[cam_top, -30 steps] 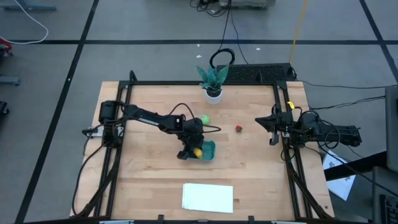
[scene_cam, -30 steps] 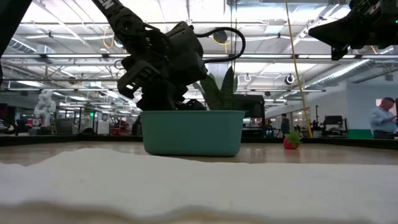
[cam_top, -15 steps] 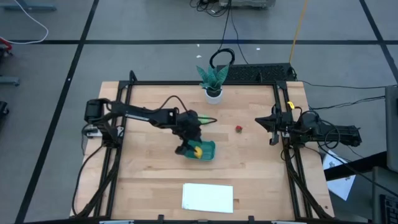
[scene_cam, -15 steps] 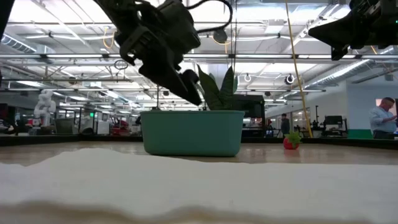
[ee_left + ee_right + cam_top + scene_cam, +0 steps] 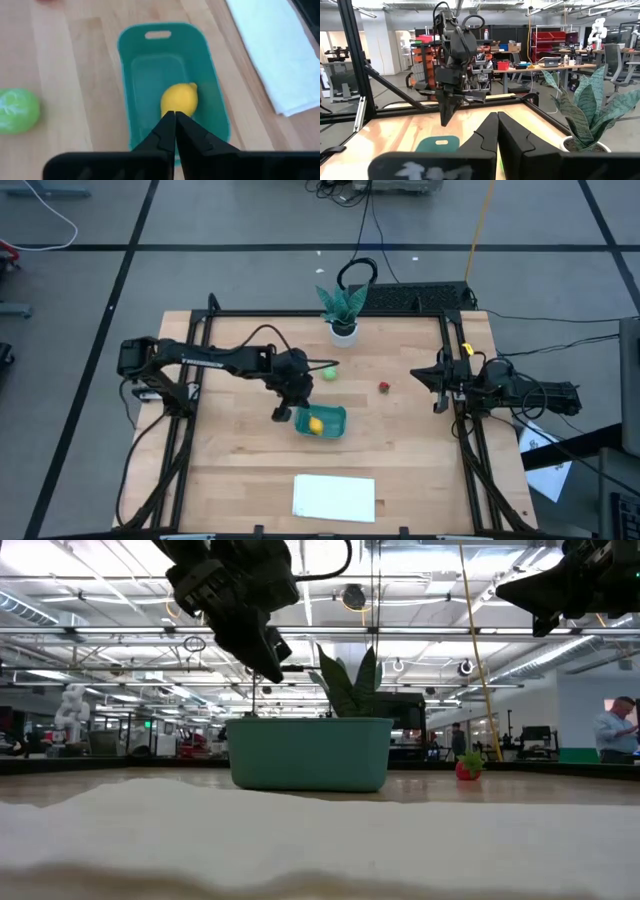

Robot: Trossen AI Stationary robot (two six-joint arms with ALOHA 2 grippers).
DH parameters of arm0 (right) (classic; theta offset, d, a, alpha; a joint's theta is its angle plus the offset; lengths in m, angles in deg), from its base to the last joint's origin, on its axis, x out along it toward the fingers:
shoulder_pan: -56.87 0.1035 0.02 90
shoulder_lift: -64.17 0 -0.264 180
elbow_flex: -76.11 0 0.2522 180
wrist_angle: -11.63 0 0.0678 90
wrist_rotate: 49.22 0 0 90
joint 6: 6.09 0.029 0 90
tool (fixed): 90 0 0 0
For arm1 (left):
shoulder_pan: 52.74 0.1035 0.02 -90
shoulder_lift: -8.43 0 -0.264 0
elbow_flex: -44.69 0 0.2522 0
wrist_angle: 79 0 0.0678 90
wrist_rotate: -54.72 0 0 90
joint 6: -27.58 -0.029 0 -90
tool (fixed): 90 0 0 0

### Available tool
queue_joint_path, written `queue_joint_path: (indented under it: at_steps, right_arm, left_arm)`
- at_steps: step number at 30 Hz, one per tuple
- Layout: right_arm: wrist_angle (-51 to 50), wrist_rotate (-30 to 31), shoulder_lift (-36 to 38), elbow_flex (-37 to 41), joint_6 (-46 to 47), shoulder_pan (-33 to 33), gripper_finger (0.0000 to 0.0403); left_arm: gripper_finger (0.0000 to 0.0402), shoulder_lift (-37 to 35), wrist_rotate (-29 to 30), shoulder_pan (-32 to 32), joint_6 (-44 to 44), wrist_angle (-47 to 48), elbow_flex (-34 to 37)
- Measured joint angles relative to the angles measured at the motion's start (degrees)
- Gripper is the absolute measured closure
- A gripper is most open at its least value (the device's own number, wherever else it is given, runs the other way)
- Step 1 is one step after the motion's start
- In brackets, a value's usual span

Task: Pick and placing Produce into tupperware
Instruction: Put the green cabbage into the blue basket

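The teal tupperware [image 5: 322,421] stands on the table's middle, and the yellow lemon [image 5: 180,99] lies inside it on its floor. The round green piece [image 5: 328,373] rests on the wood beyond the tub. The small red piece [image 5: 384,387] sits farther right. My left gripper [image 5: 280,415] hangs shut and empty above the tub's left end [image 5: 175,116], clear of the rim in the low view [image 5: 270,668]. My right gripper [image 5: 437,385] waits shut at the table's right edge.
A leafy plant in a white pot [image 5: 342,310] stands at the table's far edge. A flat white sheet [image 5: 334,496] lies near the front edge. Bare wood lies between the tub and the red piece.
My left gripper has risen out of the tupperware and drawn back toward the table's left edge, and its fingers have shut on nothing. The lemon has stayed on the tub's floor.
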Motion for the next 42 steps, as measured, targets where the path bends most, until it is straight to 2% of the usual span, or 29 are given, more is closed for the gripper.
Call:
queue_joint_path:
  at_steps: [4,13,23,35,38,42]
  right_arm:
    - [0.0,0.0,0.0,0.0,0.0,0.0,0.0403]
    - [-0.2,0.0,0.0,0.0,0.0,0.0,0.0403]
    - [-0.2,0.0,0.0,0.0,0.2,0.0,0.0403]
    - [-0.3,0.0,0.0,0.0,0.2,0.0,0.0403]
    - [-0.3,0.0,0.0,0.0,0.1,0.0,0.0403]
    - [-0.3,0.0,0.0,0.0,0.1,0.0,0.0403]
  left_arm:
    - [0.039,-2.2,0.7,0.0,0.8,0.3,0.0]
    - [0.04,-12.1,13.4,0.0,1.0,0.3,0.0]
    - [0.0401,-23.5,20.4,0.0,2.4,-0.8,0.0]
    - [0.0401,-36.5,20.9,-0.1,3.5,-2.6,0.4]
    - [0.0401,-40.2,20.6,-0.1,3.9,-5.9,3.6]
    - [0.0402,-44.4,20.6,0.0,6.0,-15.2,11.4]
